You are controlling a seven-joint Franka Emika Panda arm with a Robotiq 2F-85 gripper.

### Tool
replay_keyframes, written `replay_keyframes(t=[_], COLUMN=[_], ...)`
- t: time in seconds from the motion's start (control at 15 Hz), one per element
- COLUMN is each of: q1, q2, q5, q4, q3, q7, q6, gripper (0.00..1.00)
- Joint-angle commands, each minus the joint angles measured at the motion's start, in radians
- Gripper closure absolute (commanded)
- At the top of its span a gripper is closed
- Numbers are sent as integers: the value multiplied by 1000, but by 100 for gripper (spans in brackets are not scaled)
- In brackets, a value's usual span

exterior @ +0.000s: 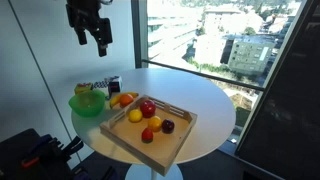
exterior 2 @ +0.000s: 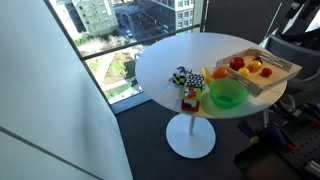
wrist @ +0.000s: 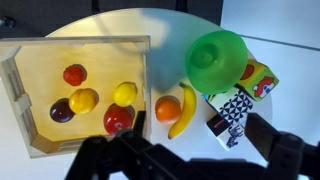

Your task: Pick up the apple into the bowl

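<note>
Overhead, tool [exterior: 93, 42] hung high above the counter [exterior: 215, 105], spread wide, gripping nothing.
Seen from the wrist, left to right: wooden tray [wrist: 80, 42] holding the apple [wrist: 118, 120] in its right part, just beside a yellow fruit [wrist: 124, 93] and well apart from the tool; next, outside the tray, an orange [wrist: 167, 108] just beside a banana [wrist: 185, 112]; then the bowl [wrist: 216, 58], upright on the counter; last, small patterned boxes [wrist: 250, 90] near its right side.

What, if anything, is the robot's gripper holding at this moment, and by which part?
Nothing. The gripper hangs open high above the table with nothing between its fingers. The apple lies in the wooden tray.
</note>
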Motion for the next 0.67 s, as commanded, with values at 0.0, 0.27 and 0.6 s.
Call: replay_keyframes(t=[0.0, 0.27, 0.6], q1=[-18, -18, -17], q2=[2, 2, 20], q5=[10, 10, 5], q4=[2, 2, 15], q3=[16, 16, 30], q7=[-9, -9, 3], q6=[-4, -4, 7], gripper=[0, 0, 0])
